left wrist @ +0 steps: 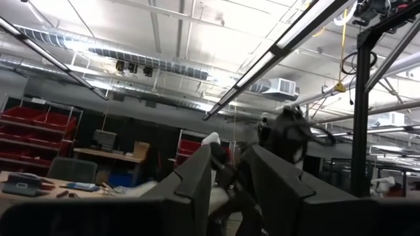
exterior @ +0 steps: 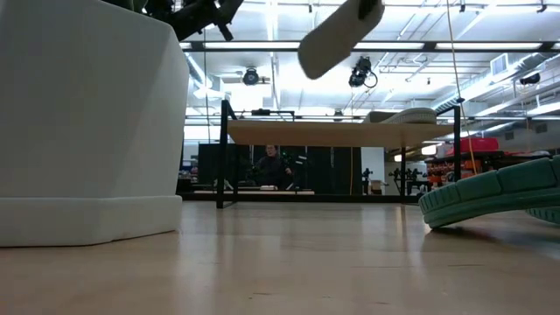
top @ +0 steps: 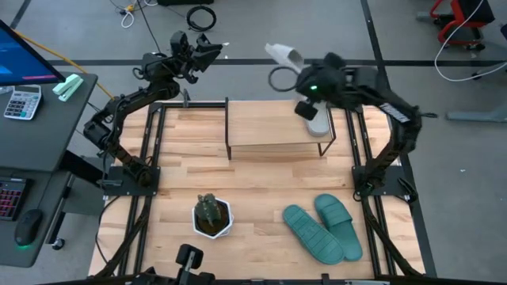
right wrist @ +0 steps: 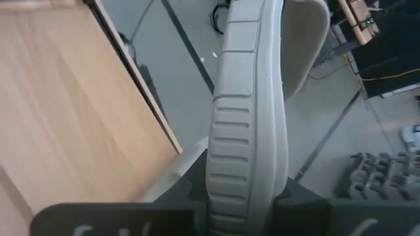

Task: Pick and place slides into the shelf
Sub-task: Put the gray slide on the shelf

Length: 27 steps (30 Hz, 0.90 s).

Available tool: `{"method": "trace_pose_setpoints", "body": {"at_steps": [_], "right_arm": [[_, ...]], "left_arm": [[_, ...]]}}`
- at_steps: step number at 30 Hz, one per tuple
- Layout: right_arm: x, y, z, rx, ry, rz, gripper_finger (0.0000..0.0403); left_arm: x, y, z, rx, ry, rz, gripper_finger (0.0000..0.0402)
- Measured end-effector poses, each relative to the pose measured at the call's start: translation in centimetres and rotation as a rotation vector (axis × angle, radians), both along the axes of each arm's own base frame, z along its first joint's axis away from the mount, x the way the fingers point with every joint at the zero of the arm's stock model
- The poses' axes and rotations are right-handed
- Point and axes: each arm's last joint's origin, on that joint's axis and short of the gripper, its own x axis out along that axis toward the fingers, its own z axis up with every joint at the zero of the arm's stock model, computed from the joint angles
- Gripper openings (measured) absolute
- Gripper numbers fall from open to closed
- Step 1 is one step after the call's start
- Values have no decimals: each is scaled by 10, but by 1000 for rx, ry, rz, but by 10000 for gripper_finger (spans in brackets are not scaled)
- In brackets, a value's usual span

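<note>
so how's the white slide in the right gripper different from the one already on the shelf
The held white slide hangs in the air beyond the table's far edge, clamped in the right gripper; the placed white slide lies flat on the shelf at its right end. The held one is tilted, toe out toward the floor side; the placed one is partly hidden under the arm. Both are light grey-white foam.

Two teal-green ribbed foam slides (top: 325,227); a light grey-white ribbed foam slide (right wrist: 252,124); a pale wooden plank shelf (top: 269,131) on black legs; a white plant pot (top: 214,218).
</note>
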Motion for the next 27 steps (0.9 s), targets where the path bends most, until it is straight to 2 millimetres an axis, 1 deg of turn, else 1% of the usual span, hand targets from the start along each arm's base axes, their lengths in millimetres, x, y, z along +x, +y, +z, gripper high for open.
{"method": "trace_pose_setpoints", "body": {"at_steps": [4,8,16,22,27], "right_arm": [[18,-2,-16,3,68,-5,55],[37,-6,-37,59,133,-12,55],[61,-11,-63,121,191,-24,55],[65,-15,-68,109,223,-26,55],[60,-18,-63,80,220,-43,55]], "left_arm": [[0,0,0,-14,12,-23,110],[0,-1,0,-31,23,-47,111],[0,-1,-1,-60,36,-81,111],[-3,-6,4,-50,56,-121,109],[-6,-12,9,-19,75,-147,105]]}}
